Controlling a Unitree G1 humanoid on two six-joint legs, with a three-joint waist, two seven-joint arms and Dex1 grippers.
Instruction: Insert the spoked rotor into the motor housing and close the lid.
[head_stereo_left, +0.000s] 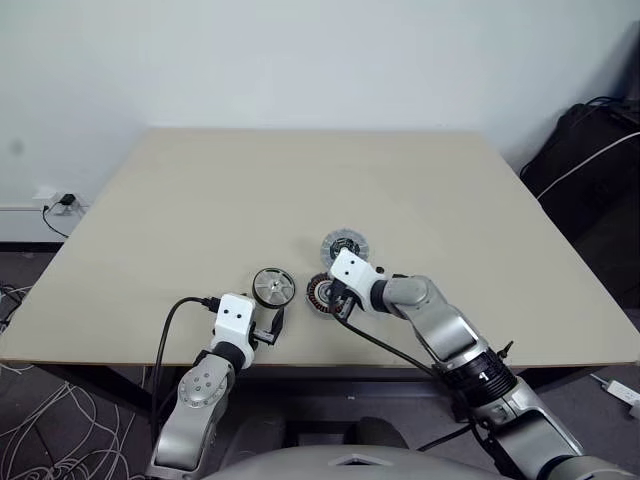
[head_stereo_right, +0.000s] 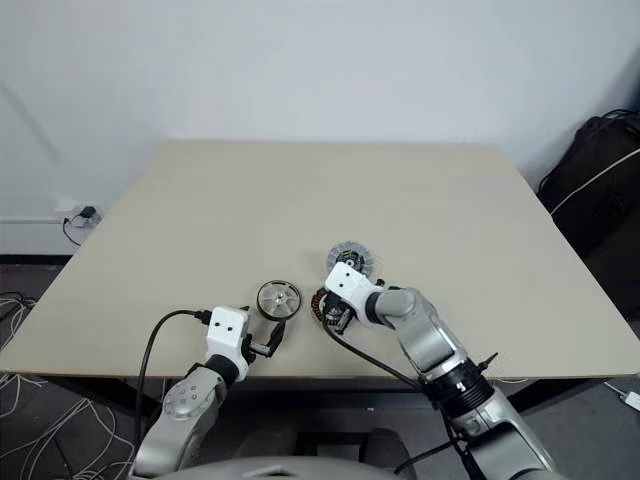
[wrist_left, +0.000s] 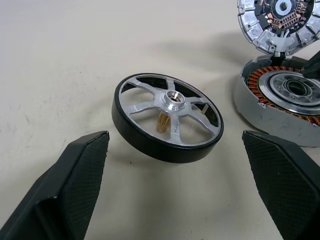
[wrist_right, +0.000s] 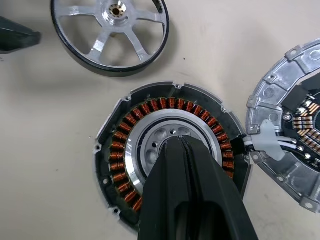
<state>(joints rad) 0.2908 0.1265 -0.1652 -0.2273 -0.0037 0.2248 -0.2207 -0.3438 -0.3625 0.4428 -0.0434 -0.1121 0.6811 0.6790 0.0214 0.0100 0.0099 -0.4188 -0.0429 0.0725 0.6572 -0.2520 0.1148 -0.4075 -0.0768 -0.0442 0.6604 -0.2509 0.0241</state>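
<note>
The spoked rotor (head_stereo_left: 273, 286), a black-rimmed wheel with silver spokes and a small brass pinion, lies flat on the table near the front edge. Just right of it sits the motor housing (head_stereo_left: 320, 295), a round grey shell with a ring of copper windings (wrist_right: 120, 150). The lid (head_stereo_left: 345, 243), a grey toothed disc with a circuit board inside, lies behind the housing and is joined to it by white wires (wrist_right: 280, 145). My left gripper (head_stereo_left: 273, 325) is open just short of the rotor, its fingers (wrist_left: 75, 185) apart on both sides of it. My right gripper (wrist_right: 176, 142) is shut, its tips over the housing's centre hub.
The beige table (head_stereo_left: 200, 200) stretches bare behind the parts; its front edge runs close under both grippers. A black bag (head_stereo_left: 600, 170) stands on the floor at the right. Cables (head_stereo_left: 40, 420) lie on the floor at the left.
</note>
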